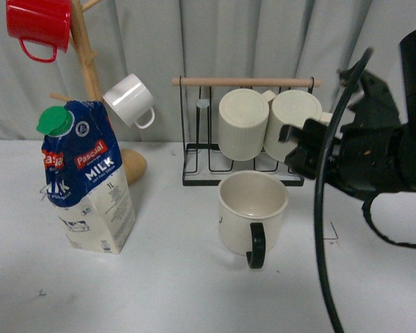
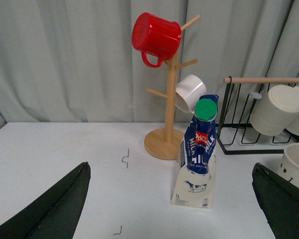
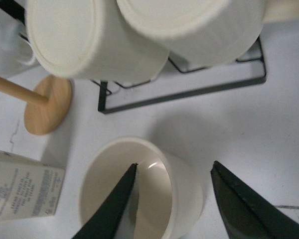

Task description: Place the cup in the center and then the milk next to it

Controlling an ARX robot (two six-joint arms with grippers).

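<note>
Right wrist view: right hand point(image 3: 174, 163) released, spread above the cup point(image 3: 162, 199); left hand point(image 2: 169, 166) likewise released.

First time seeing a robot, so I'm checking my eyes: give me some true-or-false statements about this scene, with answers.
1. The milk carton stands upright, green cap on. True.
2. The red mug sits on the table. False: it hangs on the wooden mug tree.
3. The right gripper is shut on the black-handled cup. False: its jaws are open; the cup stands on the table.
4. Two cream mugs lie in the black wire rack. True.
</note>
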